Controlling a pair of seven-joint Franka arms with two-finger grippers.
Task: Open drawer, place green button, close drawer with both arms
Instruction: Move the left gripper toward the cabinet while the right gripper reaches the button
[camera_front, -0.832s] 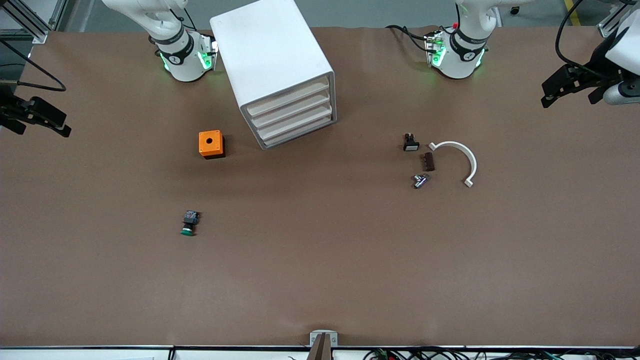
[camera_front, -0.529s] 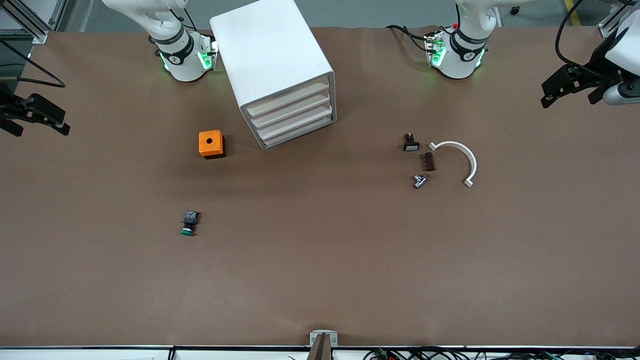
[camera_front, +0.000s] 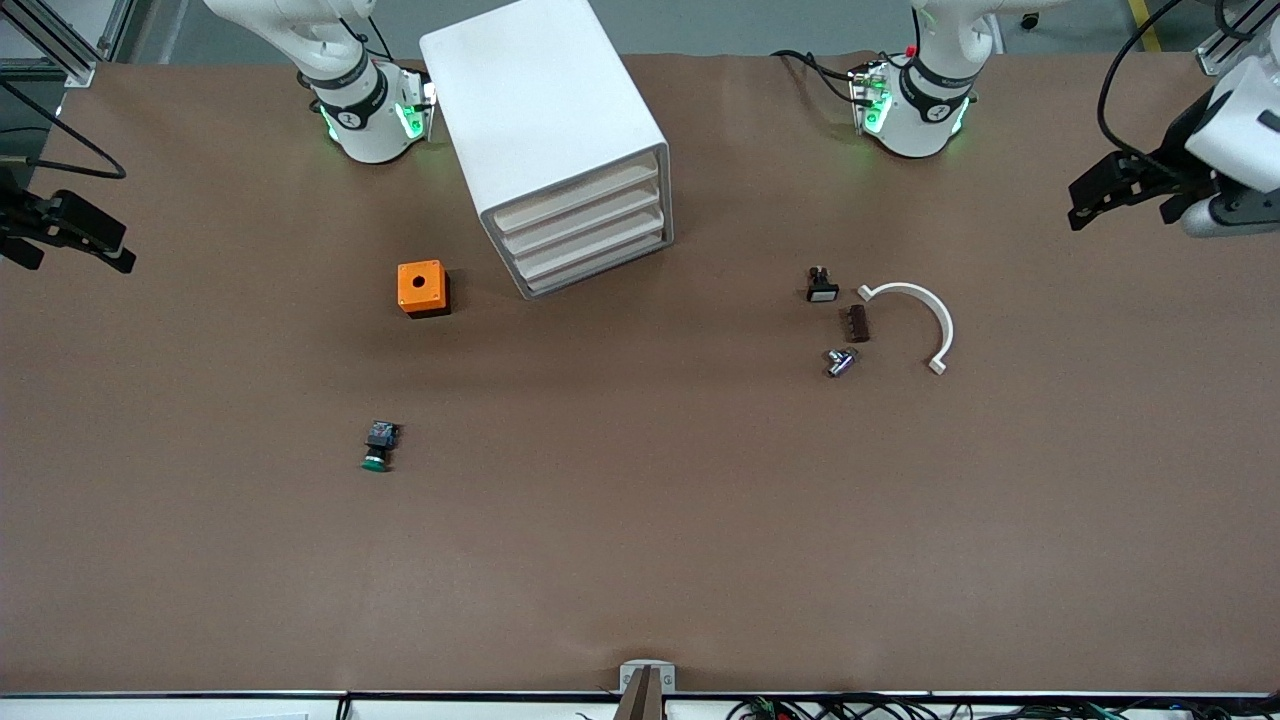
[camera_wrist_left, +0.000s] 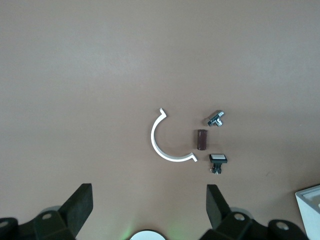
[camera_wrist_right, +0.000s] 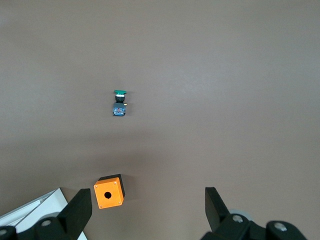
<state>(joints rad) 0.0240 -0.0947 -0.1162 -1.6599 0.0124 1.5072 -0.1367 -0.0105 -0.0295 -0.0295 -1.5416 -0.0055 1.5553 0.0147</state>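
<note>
tiny blk button (camera_front: 379, 445), round grn cap

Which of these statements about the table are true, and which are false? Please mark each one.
1. All four drawers of the white cabinet are shut. True.
2. The green-capped button lies inside the top drawer. False: it lies on the table, nearer to the front camera than the orange box.
3. The left gripper is open and holds nothing. True.
4. The right gripper is shut on the orange box. False: it is open and empty, over the table's edge at the right arm's end.
5. The white curved piece lies beside the white-capped button. True.
</note>
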